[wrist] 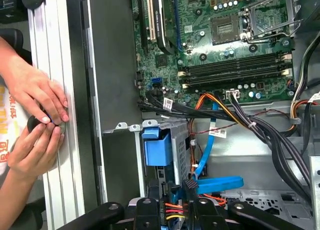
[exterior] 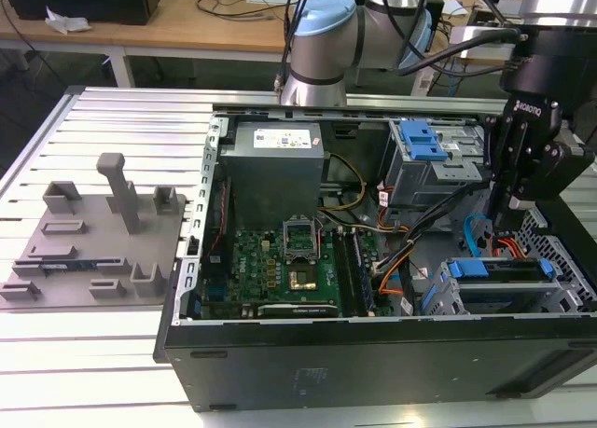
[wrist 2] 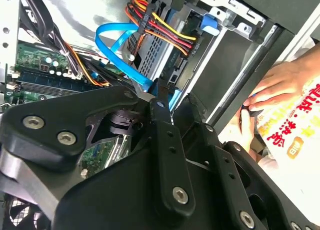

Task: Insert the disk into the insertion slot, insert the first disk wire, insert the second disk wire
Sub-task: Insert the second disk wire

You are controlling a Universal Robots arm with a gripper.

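Note:
The disk [exterior: 499,271], in its blue carrier [wrist: 157,149], sits inside the insertion slot [exterior: 563,288], the low grey perforated bay at the exterior view's right. My gripper [exterior: 505,223] hangs just above the disk's rear end. In both wrist views its fingers [wrist 2: 161,115] stand close together on the end of a flat blue wire [wrist 2: 114,47], which loops away from the gripper [wrist: 172,192]. A bundle of red, yellow and black wires [wrist 2: 162,29] runs to the back of the bay beside it.
A motherboard [exterior: 280,260] and a grey power supply [exterior: 275,158] fill the case's left half. A taller cage with a blue latch [exterior: 422,146] stands behind the gripper. A grey fixture [exterior: 93,241] lies on the table. A person's hands [wrist: 35,109] rest outside the case wall.

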